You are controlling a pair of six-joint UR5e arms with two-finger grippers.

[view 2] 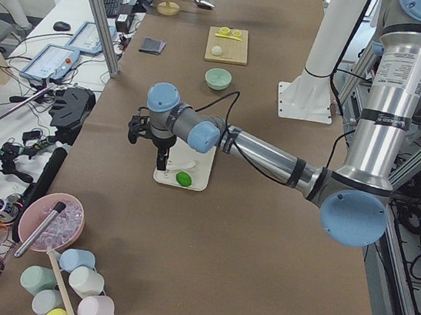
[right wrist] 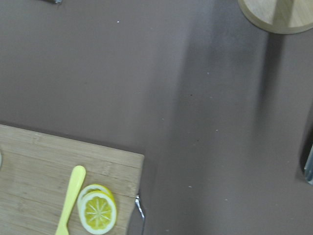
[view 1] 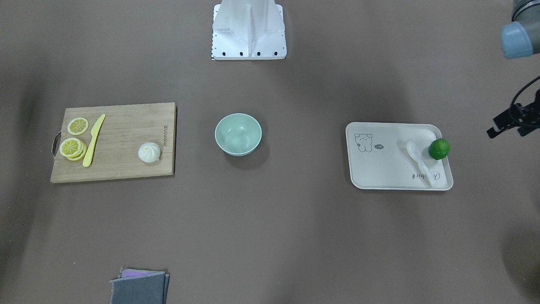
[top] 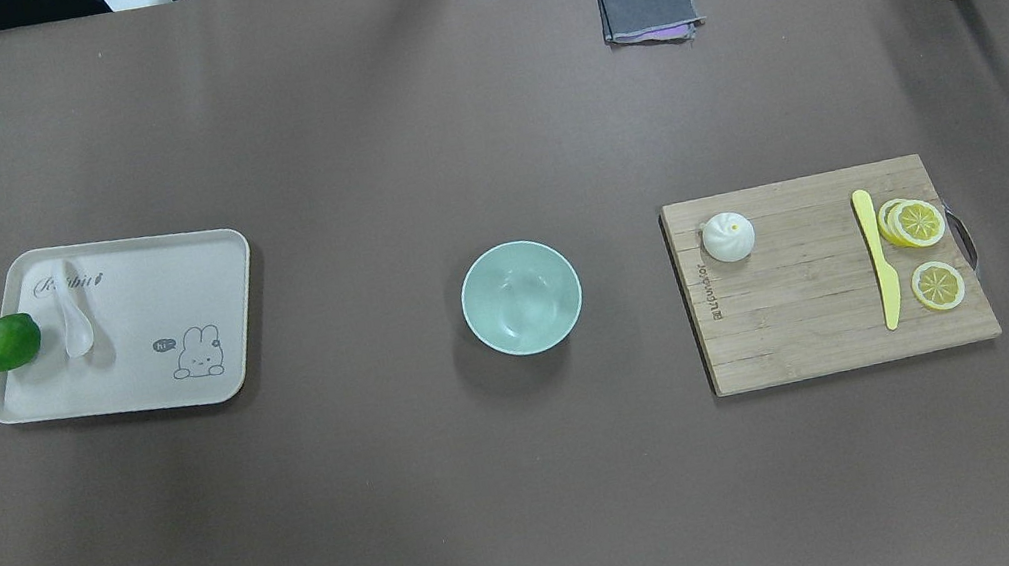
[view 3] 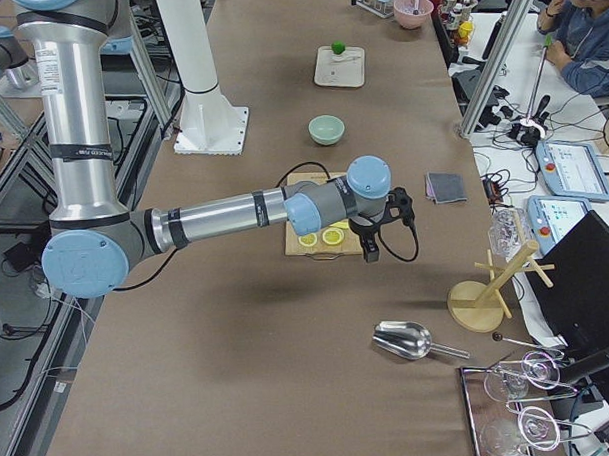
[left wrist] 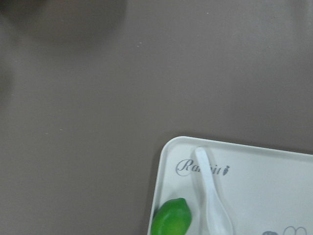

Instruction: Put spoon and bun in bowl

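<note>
Nearest the robot on the right lies the wooden board [top: 817, 335], and the bun [top: 728, 237] sits on its left end, well apart from the yellow knife [top: 882, 272] and lemon slices [top: 936, 285]. The right gripper [view 3: 369, 248] hangs over the board's far right corner, so it must travel left past the knife. A low sweep could drag the knife or slices along. The bun looks soft and round: a hard squeeze would likely dent it, an off-centre one would roll it.

The bowl [top: 522, 300] stands empty in the middle, between board and tray. It looks light, so a bump on the rim could shift or tip it. Both arms heading there at once could clash.

On the left, the spoon [top: 77, 325] lies on the cream tray [top: 159, 277] with the lime [top: 10, 342] just beside its scoop, at the tray's left rim. The left gripper [view 2: 161, 165] hovers off the tray's far left corner. Fingers coming down there could knock the lime off the rim. The glossy, curved spoon may also slip from a pinch.

Both grippers stand wide open.
</note>
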